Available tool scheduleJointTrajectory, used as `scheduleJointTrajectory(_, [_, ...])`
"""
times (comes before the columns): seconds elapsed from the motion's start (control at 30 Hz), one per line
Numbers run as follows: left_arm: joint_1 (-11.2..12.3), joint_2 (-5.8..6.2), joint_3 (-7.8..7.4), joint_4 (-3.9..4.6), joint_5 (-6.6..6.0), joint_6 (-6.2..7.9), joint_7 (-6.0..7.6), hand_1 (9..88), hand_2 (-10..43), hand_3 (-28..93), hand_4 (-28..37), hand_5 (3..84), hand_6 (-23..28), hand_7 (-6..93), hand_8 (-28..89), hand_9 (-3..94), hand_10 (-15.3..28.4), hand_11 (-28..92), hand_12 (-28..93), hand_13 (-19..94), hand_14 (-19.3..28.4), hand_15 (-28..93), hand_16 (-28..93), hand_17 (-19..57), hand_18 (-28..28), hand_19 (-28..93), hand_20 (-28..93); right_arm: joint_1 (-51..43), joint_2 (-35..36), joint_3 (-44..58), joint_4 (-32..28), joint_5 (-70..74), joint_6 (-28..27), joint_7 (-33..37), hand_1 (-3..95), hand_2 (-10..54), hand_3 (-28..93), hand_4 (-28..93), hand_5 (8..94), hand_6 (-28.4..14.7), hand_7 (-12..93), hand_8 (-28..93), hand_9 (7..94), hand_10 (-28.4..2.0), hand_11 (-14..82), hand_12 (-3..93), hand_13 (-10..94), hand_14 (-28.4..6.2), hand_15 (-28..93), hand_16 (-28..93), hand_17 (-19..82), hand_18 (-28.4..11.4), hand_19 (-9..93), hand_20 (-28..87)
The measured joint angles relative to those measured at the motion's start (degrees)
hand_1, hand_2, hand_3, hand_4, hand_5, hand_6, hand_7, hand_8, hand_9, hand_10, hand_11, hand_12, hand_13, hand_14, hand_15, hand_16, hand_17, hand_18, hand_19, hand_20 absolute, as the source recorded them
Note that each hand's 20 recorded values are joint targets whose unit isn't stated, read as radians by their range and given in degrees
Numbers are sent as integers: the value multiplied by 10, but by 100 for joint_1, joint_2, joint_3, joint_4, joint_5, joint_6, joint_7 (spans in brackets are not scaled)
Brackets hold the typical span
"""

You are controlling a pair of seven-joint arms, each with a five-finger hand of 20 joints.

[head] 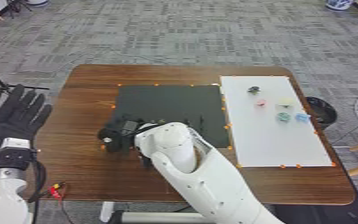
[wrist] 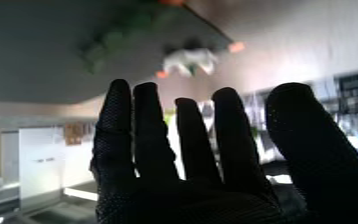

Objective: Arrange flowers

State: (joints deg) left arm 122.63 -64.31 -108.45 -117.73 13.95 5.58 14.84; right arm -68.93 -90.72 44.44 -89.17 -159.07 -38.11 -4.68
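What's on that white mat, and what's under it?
On the white mat lie a dark piece, a pink piece, a pale yellow piece, a green piece and a blue piece. The mat covers whatever is beneath.

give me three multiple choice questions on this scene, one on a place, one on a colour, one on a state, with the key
1. Where is the small blue piece?
A on the floor
B on the white sheet
C on a chair

2. What colour is the mat beside that sheet?
A red
B yellow
C black

3. How are the fingers of the left hand?
A straight
B curled into a fist
C pinching a stem

Key:
1 B, it lies near the sheet's right edge.
2 C, the mat shows black against the brown table.
3 A, the fingers extend from the palm.
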Motion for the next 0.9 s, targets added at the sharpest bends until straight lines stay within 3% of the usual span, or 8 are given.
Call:
scheduleJointTrajectory(0.1, [-80, 25, 42, 19, 20, -9, -43, 388, 211, 271, -283, 384, 99, 77, -77, 304, 174, 162, 85, 214, 168, 201, -30, -113, 149, 354, 77, 60, -65, 62, 109, -206, -393, -151, 243, 174, 770, -206, 349, -35, 107, -105, 297, -108, 86, 112, 171, -162, 390, 155, 51, -187, 618, 308])
scheduleJointTrajectory(0.23, [-121, 36, 44, 21, 26, -18, -63, 392, 212, 262, -283, 384, 99, 76, -76, 303, 174, 163, 85, 214, 168, 200, -29, -113, 149, 353, 76, 99, -53, 43, 147, -211, -394, -157, 248, 176, 778, -210, 430, -72, 108, -113, 397, -111, 123, 107, 237, -153, 406, 144, 76, -192, 632, 309])
scheduleJointTrajectory(0.47, [-125, 33, 41, 23, 26, -24, -71, 385, 208, 287, -283, 383, 98, 79, -77, 303, 174, 165, 84, 214, 167, 202, -30, -114, 149, 355, 75, 108, 123, -266, 98, -60, 477, 237, 252, 159, 797, -216, 519, -74, 116, -126, 474, -130, 131, 105, 292, -157, 432, 135, 99, -201, 648, 305])
scheduleJointTrajectory(0.67, [-93, 19, 31, 22, 28, -36, -57, 371, 202, 326, -283, 382, 97, 80, -78, 302, 173, 167, 85, 213, 167, 203, -31, -114, 149, 358, 74, 131, 280, -433, -8, 276, 827, 534, 255, 152, 803, -215, 580, -68, 126, -130, 527, -148, 140, 108, 335, -153, 442, 130, 123, -206, 658, 302])
scheduleJointTrajectory(0.73, [-77, 13, 30, 20, 30, -37, -53, 370, 200, 335, -283, 382, 97, 81, -78, 302, 173, 166, 84, 213, 167, 204, -31, -115, 148, 358, 74, 147, 344, -510, -45, 340, 1067, 579, 252, 151, 807, -215, 558, -60, 134, -125, 487, -155, 133, 117, 315, -158, 444, 132, 119, -203, 654, 294])
scheduleJointTrajectory(0.8, [-71, 9, 30, 20, 33, -38, -53, 374, 201, 326, -283, 382, 97, 81, -78, 302, 173, 167, 84, 213, 167, 203, -32, -114, 148, 358, 74, 158, 388, -560, -74, 348, 1275, 617, 249, 152, 811, -216, 470, -47, 134, -121, 418, -142, 118, 118, 278, -159, 443, 132, 102, -200, 643, 283])
scheduleJointTrajectory(0.9, [-73, 9, 42, 20, 35, -43, -54, 374, 201, 325, -283, 382, 97, 81, -78, 302, 173, 167, 83, 213, 167, 203, -32, -115, 149, 358, 73, 153, 388, -500, -104, 402, 1253, 559, 248, 166, 799, -218, 411, -46, 125, -118, 363, -120, 104, 116, 237, -158, 434, 132, 80, -194, 634, 278])
